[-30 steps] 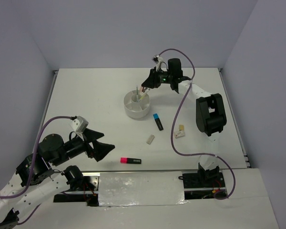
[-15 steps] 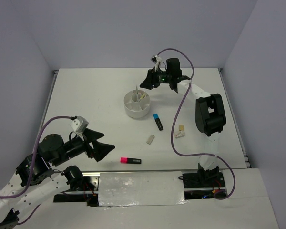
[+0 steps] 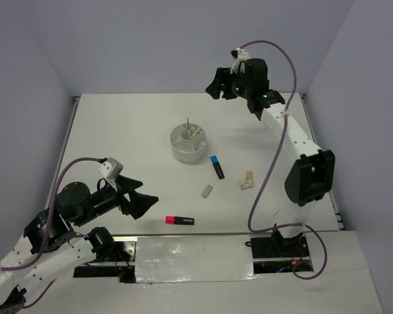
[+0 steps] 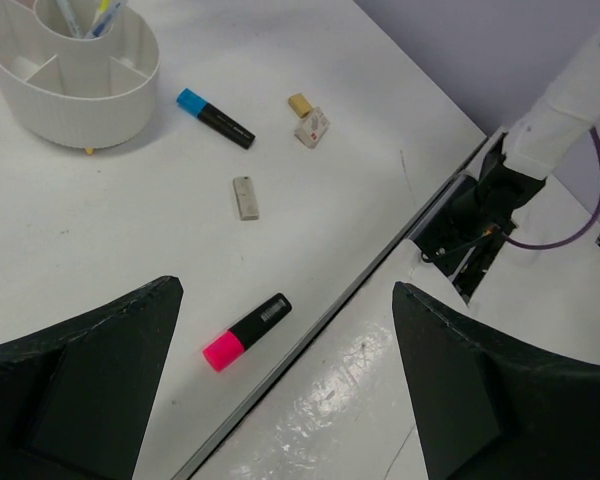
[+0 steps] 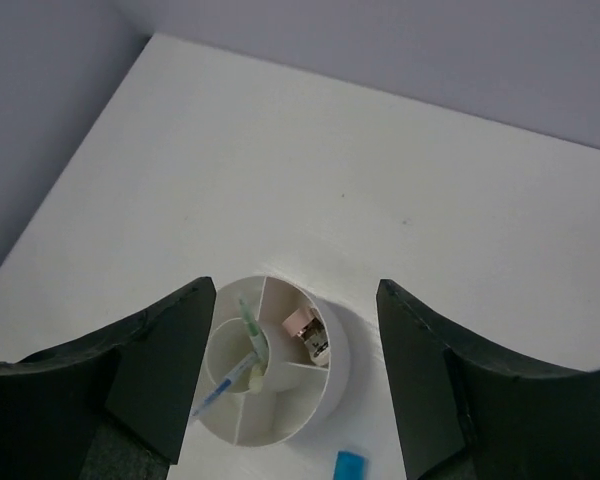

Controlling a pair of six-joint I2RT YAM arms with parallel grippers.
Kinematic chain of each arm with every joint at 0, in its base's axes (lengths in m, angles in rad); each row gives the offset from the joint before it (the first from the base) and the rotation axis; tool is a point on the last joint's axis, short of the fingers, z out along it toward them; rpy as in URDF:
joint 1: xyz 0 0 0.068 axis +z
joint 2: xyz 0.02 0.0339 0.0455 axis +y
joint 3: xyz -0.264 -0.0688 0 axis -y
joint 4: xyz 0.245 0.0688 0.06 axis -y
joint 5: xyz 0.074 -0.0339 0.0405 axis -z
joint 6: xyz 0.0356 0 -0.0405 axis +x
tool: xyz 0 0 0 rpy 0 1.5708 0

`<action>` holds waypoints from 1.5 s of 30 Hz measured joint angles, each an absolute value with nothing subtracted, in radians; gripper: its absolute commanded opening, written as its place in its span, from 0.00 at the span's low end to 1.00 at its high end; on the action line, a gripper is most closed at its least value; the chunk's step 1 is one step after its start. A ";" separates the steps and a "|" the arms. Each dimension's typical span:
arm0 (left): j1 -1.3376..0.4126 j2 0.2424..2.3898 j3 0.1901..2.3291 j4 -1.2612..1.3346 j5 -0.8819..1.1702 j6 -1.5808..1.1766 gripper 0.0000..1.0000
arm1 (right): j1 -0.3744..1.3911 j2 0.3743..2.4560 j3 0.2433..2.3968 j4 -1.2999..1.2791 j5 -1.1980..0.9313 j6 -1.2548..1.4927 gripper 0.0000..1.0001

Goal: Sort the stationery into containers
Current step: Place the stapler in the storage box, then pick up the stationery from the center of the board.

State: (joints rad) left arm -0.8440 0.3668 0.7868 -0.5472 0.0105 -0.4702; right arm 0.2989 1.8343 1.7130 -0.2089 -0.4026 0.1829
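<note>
The round white divided container (image 3: 183, 156) stands mid-table. Thin pens (image 5: 245, 350) lean in its middle well and a small pinkish piece (image 5: 307, 333) lies in one outer compartment. My right gripper (image 3: 215, 87) hangs high above and behind the container (image 5: 338, 365), open and empty (image 5: 295, 285). A blue-and-black highlighter (image 3: 217, 167), a grey eraser (image 3: 207, 191), tan and white pieces (image 3: 247, 181) and a pink-and-black highlighter (image 3: 179, 220) lie on the table. My left gripper (image 3: 143, 203) is open near the front edge, beside the pink highlighter (image 4: 247, 331).
The table's front edge with a metal strip (image 4: 380, 270) runs just past the pink highlighter. The right arm's base and its cables (image 4: 480, 210) sit beyond that edge. Side walls (image 3: 39, 98) close the table on the left, right and back.
My right gripper opened over the container, left a small piece in an outer compartment, then rose and drew back to the right. The left arm stayed put.
</note>
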 measured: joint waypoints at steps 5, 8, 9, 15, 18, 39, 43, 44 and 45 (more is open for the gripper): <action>-0.818 0.427 0.787 -0.551 -0.030 -0.474 0.99 | 0.299 1.558 1.578 -0.287 -0.189 0.290 0.77; -0.812 0.496 0.789 -0.559 -0.092 -0.506 0.99 | 0.299 1.383 1.395 -0.308 -0.132 0.341 0.77; -0.812 0.528 0.791 -0.561 -0.117 -0.523 0.99 | 0.299 1.327 1.326 -0.323 -0.120 0.355 0.77; -0.814 0.804 0.791 -0.474 -0.168 -0.616 0.99 | 0.302 1.138 1.024 -0.429 -0.061 0.398 0.76; -0.834 0.968 0.791 -0.396 -0.165 -0.636 0.94 | 0.303 1.057 0.942 -0.472 -0.027 0.411 0.74; -1.016 1.806 1.203 -0.315 -0.297 -0.571 0.53 | 0.303 0.797 0.829 -0.558 -0.032 0.392 0.68; -1.017 1.861 1.234 -0.316 -0.310 -0.556 0.53 | 0.303 0.775 0.829 -0.568 -0.041 0.381 0.68; -1.017 1.866 1.235 -0.318 -0.312 -0.554 0.53 | 0.303 0.772 0.830 -0.572 -0.042 0.377 0.68; -1.018 1.870 1.235 -0.322 -0.315 -0.553 0.54 | 0.303 0.769 0.830 -0.576 -0.044 0.376 0.68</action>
State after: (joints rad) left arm -1.0176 1.8698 1.2346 -0.3218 -0.3145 -0.5529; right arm 0.3035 0.7689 0.8299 -0.5758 -0.0441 0.3756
